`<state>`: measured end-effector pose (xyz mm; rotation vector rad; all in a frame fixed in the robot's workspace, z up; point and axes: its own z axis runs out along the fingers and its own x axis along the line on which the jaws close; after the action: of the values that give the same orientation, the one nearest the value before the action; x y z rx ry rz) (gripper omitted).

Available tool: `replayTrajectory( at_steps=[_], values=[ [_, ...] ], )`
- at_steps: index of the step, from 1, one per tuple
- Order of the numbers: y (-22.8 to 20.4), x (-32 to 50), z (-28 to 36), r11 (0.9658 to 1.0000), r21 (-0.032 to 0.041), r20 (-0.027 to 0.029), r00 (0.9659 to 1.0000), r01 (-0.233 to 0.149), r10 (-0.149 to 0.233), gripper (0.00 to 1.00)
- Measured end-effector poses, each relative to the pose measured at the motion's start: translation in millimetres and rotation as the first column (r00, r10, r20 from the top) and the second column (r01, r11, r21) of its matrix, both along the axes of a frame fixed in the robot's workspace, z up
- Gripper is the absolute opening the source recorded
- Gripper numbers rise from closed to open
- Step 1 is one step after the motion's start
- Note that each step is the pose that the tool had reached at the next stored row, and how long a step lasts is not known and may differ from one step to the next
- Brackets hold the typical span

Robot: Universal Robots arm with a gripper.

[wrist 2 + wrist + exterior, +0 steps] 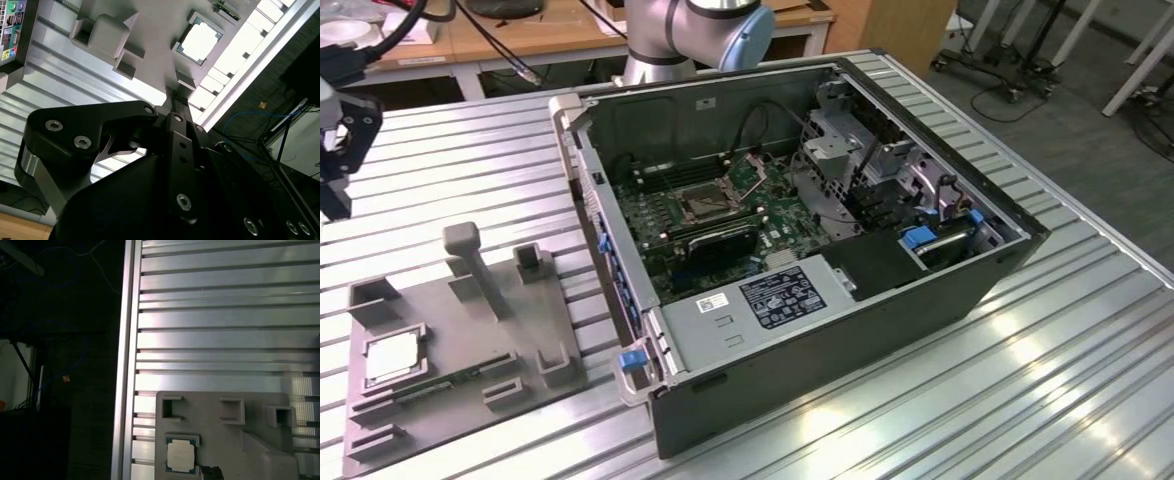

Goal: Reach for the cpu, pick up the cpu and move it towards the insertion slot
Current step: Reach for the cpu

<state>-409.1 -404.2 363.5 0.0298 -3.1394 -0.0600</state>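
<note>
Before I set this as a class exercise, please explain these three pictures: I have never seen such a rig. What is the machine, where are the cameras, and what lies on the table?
The machine is one robot arm with a pincer at its end. The exterior view comes from a camera off the arm; both wrist views come from cameras riding near its wrist. On the slatted metal table stands an open computer case, with the insertion slot on its green board. On the exterior view's left lies a grey tray. The cpu rests in the tray, apart from the pincer, not yet picked up.
</note>
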Motion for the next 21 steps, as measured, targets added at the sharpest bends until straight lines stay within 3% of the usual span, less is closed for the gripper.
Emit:
replayTrajectory(
  at_steps=[21],
  values=[
    [0.0, -7.9, -1.3, 1.0000, 0.0000, 0.0000, 1.0000, 0.000, 0.000, 0.11]
  ],
)
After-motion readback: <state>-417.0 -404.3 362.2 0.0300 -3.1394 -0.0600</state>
